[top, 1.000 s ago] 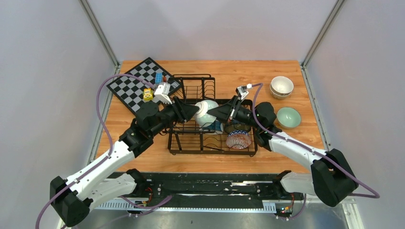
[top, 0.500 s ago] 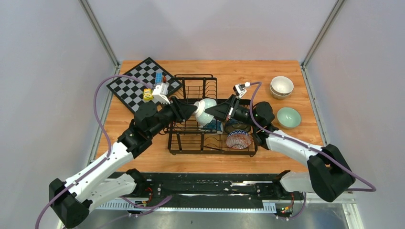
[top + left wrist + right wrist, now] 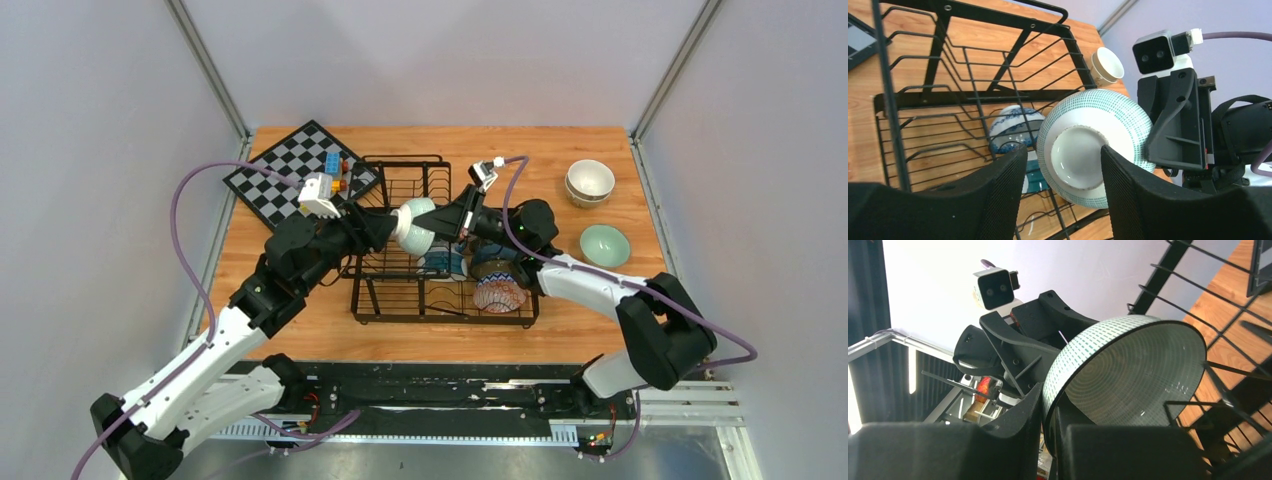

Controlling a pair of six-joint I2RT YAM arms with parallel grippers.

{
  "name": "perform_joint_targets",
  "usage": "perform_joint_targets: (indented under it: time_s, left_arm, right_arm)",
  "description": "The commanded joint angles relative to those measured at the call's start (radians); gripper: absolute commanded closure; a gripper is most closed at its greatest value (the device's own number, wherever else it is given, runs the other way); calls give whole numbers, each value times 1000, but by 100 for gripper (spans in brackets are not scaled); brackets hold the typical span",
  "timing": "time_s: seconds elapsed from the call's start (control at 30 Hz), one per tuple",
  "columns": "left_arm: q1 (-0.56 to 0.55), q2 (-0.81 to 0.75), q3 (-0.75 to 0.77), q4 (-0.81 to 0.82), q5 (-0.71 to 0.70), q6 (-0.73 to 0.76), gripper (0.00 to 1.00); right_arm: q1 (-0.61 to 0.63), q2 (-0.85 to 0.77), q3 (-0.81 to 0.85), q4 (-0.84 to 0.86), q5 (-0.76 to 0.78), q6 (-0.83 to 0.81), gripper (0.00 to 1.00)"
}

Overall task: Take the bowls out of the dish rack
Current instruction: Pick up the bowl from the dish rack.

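A white bowl with a teal dotted pattern (image 3: 413, 226) hangs on its side above the black wire dish rack (image 3: 445, 318). My right gripper (image 3: 441, 222) is shut on its rim; in the right wrist view the rim (image 3: 1068, 360) runs between the two fingers of that gripper (image 3: 1049, 407). My left gripper (image 3: 391, 229) is open, its fingers (image 3: 998, 195) either side of the bowl's foot (image 3: 1075, 157). A blue-white bowl (image 3: 445, 262), a dark bowl (image 3: 495, 268) and a red-pink patterned bowl (image 3: 499, 293) stay in the rack.
Two stacked cream bowls (image 3: 590, 180) and a mint green bowl (image 3: 605, 245) sit on the table right of the rack. A chessboard (image 3: 285, 180) with small toy blocks (image 3: 331, 160) lies at the back left. The rack's tall wire back (image 3: 998, 60) stands just behind the held bowl.
The right gripper has closed on the bowl's rim and the left jaws have spread apart. The bowl has shifted left and slightly away, with the right arm following it.
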Motion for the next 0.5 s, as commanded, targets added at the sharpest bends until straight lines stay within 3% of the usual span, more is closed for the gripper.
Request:
perform_joint_targets:
  time_s: [0.0,0.47]
  left_arm:
    - [-11,-26,43,-53,37,19,38]
    - [-11,-84,111,-107,25,26,26]
  right_arm:
    - [49,49,90,98,-18,19,100]
    - [59,56,191,40,-54,-29,100]
